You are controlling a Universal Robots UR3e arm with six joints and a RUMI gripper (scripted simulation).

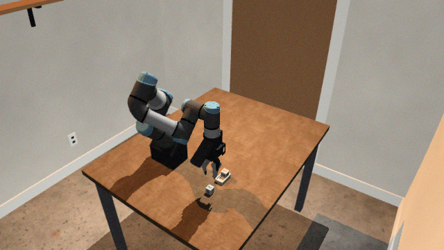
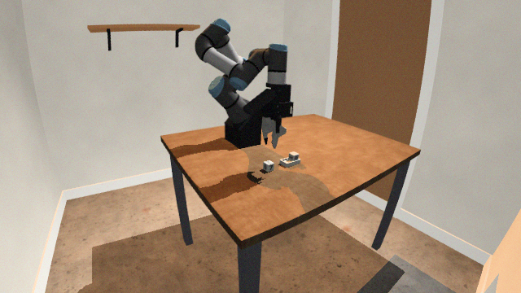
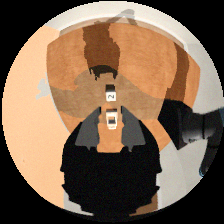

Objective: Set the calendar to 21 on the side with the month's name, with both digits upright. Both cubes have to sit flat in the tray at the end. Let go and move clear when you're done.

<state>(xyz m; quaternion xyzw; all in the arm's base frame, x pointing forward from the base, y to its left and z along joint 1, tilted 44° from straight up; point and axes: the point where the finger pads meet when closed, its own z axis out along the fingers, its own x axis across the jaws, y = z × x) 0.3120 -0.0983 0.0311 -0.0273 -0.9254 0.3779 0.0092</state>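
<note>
The gripper (image 1: 210,174) (image 2: 270,145) (image 3: 110,106) is partly open, its fingers apart with nothing gripped, and hangs above the counter (image 1: 270,146) (image 2: 346,150) (image 3: 145,45). In the exterior view, the small pale tray (image 1: 219,181) (image 2: 290,163) (image 3: 111,112) sits to the right of and below the fingertips. One cube (image 1: 225,172) (image 2: 294,155) (image 3: 112,124) stands at the tray's right end; its digits are too small to read. The loose cube (image 1: 209,189) (image 2: 269,166) (image 3: 111,96) rests on the counter, left of the tray and a little nearer, with a 2 on its top face.
</note>
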